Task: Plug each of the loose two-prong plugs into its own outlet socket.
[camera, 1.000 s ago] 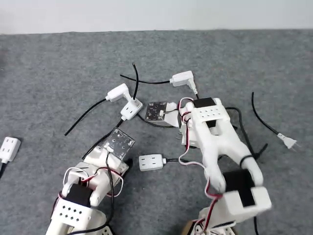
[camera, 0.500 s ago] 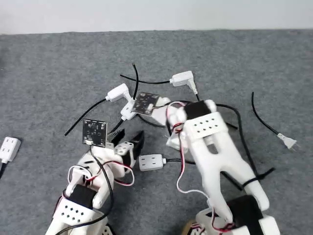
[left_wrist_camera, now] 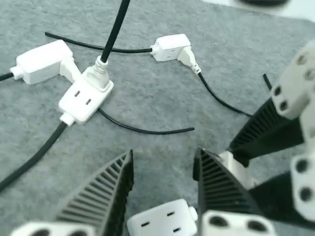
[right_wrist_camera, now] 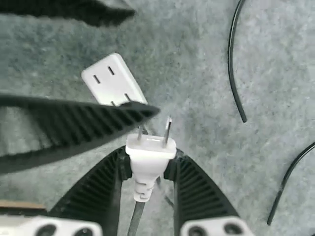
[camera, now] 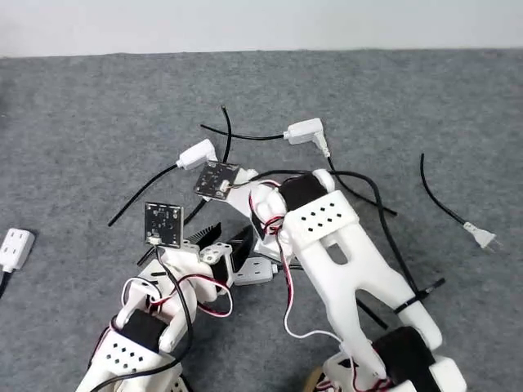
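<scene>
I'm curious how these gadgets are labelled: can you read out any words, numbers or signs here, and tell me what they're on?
No text can be read in these pictures.
Circuit board and second circuit board on the arms: any marks are too small to read.
Outlet socket: plain white, no print visible.
Plug held in the right end effector: no print visible.

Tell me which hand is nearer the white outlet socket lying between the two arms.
Left. The left hand is open with its fingers raised well above the socket; the right hand holds a plug with prongs also well above it.
</scene>
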You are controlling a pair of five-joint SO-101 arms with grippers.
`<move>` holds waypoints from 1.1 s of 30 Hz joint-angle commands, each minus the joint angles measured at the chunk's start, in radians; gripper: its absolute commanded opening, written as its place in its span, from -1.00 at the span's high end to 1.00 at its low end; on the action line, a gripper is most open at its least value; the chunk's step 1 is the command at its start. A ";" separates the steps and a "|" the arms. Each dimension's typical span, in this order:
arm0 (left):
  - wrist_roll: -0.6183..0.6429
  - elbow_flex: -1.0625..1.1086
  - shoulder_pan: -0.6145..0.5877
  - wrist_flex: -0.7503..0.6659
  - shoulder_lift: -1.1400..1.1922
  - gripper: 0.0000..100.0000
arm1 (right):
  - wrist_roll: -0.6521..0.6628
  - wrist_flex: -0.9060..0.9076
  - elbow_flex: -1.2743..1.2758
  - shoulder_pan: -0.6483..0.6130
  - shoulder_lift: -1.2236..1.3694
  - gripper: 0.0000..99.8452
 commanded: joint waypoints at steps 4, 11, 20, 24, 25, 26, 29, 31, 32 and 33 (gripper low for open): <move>0.008 -0.010 0.003 -0.023 -0.009 0.61 | -0.044 0.090 -0.109 -0.101 -0.111 0.98; 0.008 -0.008 0.003 -0.021 -0.009 0.61 | -0.052 0.097 -0.109 -0.120 -0.228 0.98; 0.006 0.005 0.009 -0.025 -0.009 0.61 | -0.061 0.087 -0.109 -0.120 -0.248 0.98; 0.006 0.005 0.006 -0.025 -0.009 0.61 | -0.061 0.073 -0.109 -0.119 -0.248 0.98; 0.006 0.005 0.006 -0.025 -0.009 0.61 | -0.061 0.071 -0.109 -0.119 -0.248 0.98; 0.006 0.005 0.006 -0.025 -0.009 0.61 | -0.060 0.071 -0.109 -0.120 -0.248 0.98; 0.006 0.005 0.005 -0.026 -0.009 0.61 | -0.057 0.067 -0.109 -0.122 -0.254 0.98; 0.006 0.005 0.009 -0.026 -0.009 0.61 | -0.058 0.053 -0.109 -0.120 -0.257 0.98; 0.006 0.005 0.011 -0.026 -0.009 0.61 | -0.057 0.051 -0.110 -0.122 -0.257 0.98; 0.006 0.005 0.011 -0.026 -0.009 0.61 | -0.055 0.050 -0.112 -0.125 -0.257 0.98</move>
